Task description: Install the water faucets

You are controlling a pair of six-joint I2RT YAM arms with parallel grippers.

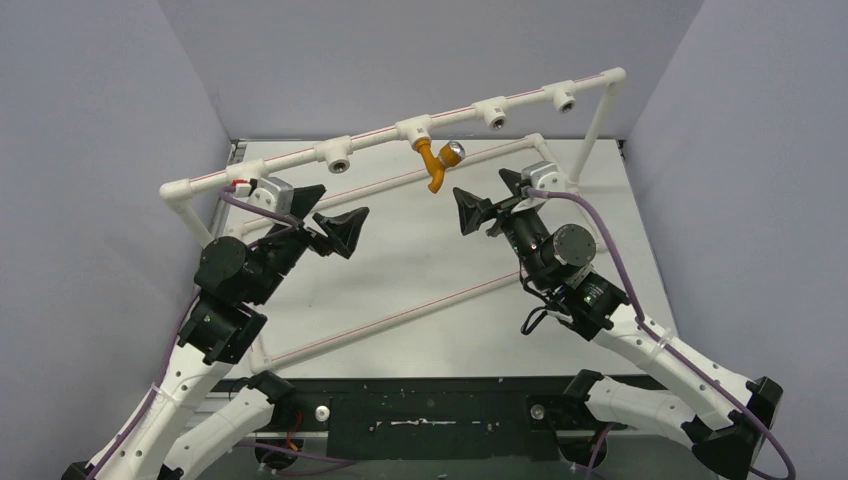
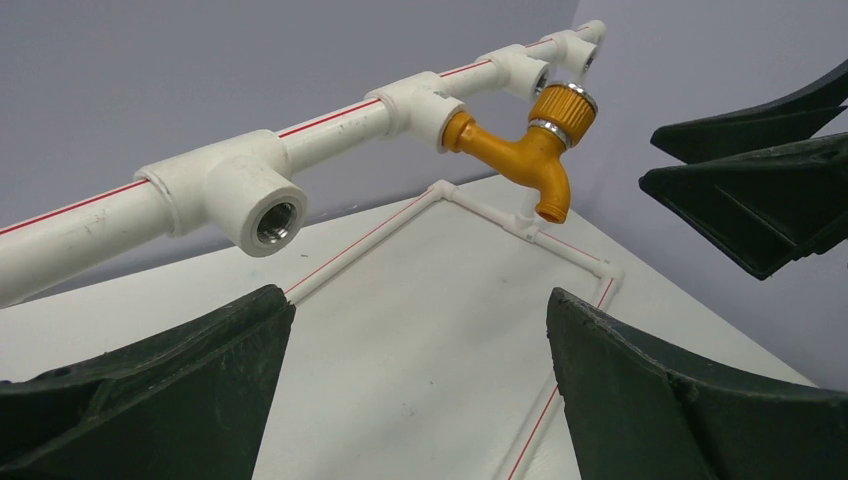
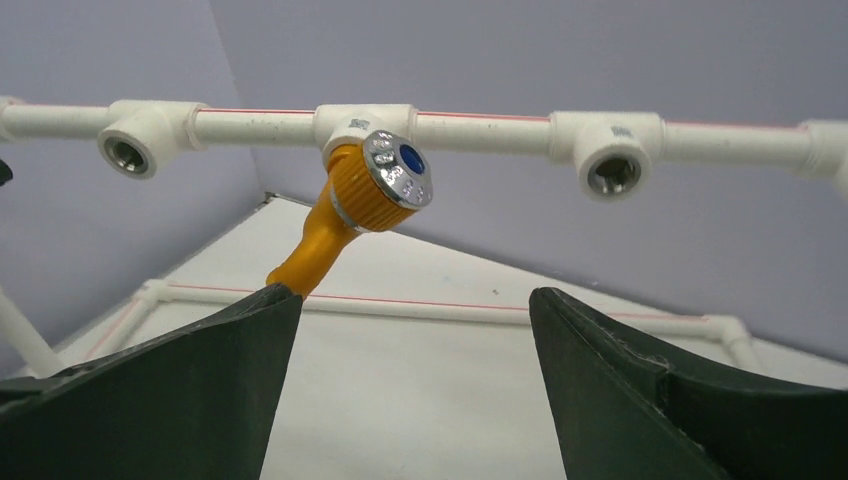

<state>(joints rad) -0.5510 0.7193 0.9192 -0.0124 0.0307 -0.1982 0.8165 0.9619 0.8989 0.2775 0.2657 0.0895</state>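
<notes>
Tap (image 1: 438,160): orange, seated in the third tee socket from the left on the raised white pipe (image 1: 375,142); spout hangs down, silvery knob faces the right claw.
Empty sockets (image 1: 338,158): four, open ends facing the arms.
Left claw (image 1: 340,212): spread wide, empty, well left of the tap.
Right claw (image 1: 487,196): spread wide, empty, near the tap, not touching.
Bench (image 1: 420,270): white, under both claws.
</notes>
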